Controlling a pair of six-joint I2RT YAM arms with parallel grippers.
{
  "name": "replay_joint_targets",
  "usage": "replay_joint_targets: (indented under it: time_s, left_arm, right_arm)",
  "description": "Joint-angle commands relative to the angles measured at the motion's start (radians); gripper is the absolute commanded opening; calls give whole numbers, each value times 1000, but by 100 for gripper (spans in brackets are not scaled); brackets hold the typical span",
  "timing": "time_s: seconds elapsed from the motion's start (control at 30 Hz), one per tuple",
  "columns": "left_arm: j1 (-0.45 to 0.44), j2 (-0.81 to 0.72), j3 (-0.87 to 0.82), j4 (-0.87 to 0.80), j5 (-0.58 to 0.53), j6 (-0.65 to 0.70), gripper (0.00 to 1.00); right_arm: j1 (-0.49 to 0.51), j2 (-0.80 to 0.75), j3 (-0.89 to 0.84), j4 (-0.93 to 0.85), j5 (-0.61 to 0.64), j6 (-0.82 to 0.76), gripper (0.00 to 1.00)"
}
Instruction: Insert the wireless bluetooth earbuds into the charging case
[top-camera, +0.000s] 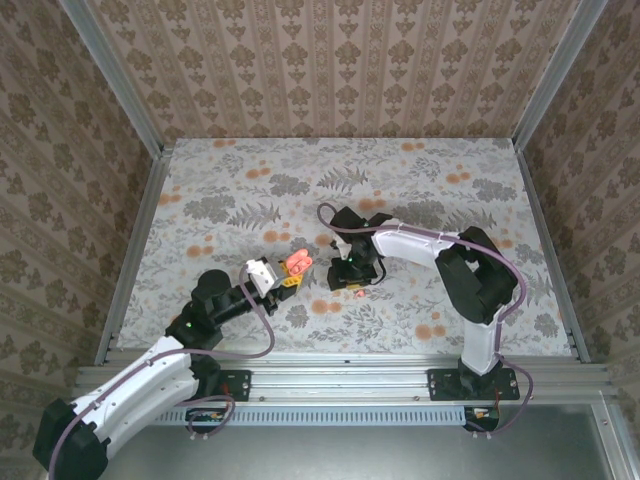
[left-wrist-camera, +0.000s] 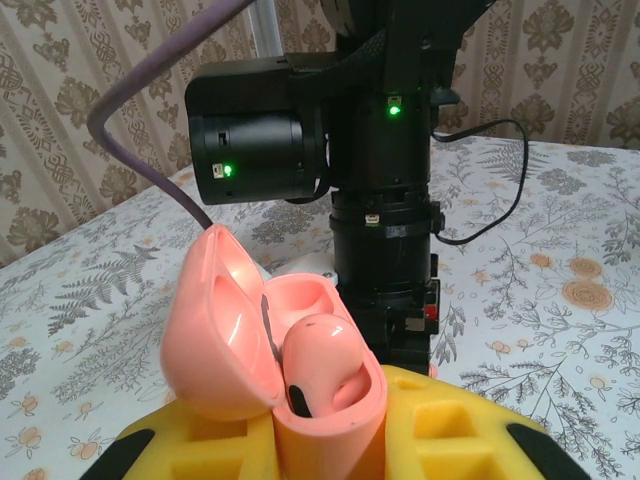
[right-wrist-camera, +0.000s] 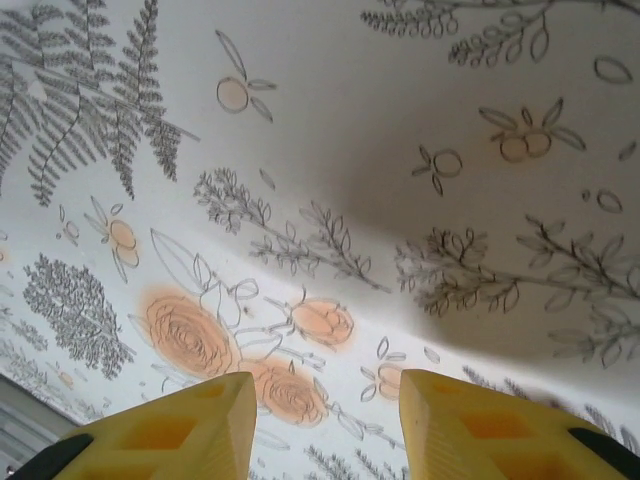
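Observation:
My left gripper is shut on a coral-pink charging case, which stands upright between its yellow fingers. The case's lid is swung open to the left. One coral earbud sits in the near socket of the case, and the far socket looks hollow. In the top view the case is at mid-table, with my right gripper just to its right, pointing down. A small coral bud lies on the cloth beside it. My right gripper is open over bare cloth with nothing between its fingers.
The flowered tablecloth covers the whole table, and metal rails and wallpapered walls close it in. The right arm's black wrist stands directly behind the case. The far half of the table has free room.

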Motion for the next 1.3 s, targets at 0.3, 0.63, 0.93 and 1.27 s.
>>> replay_joint_targets:
  time_s: [0.3, 0.63, 0.93, 1.27]
  left_arm:
    - [-4, -32, -7, 1, -12, 24, 4]
    - [-5, -36, -9, 15, 4, 10, 4]
    - [-2, -38, -10, 13, -7, 12, 4]
    - [-1, -29, -12, 15, -13, 13, 4]
  right_arm:
    - [-25, -202, -80, -179, 145, 399, 51]
    - [-40, -70, -68, -116, 92, 417, 49]
    - [-41, 37, -10, -136, 85, 387, 45]
    - [-38, 28, 2, -129, 85, 387, 34]
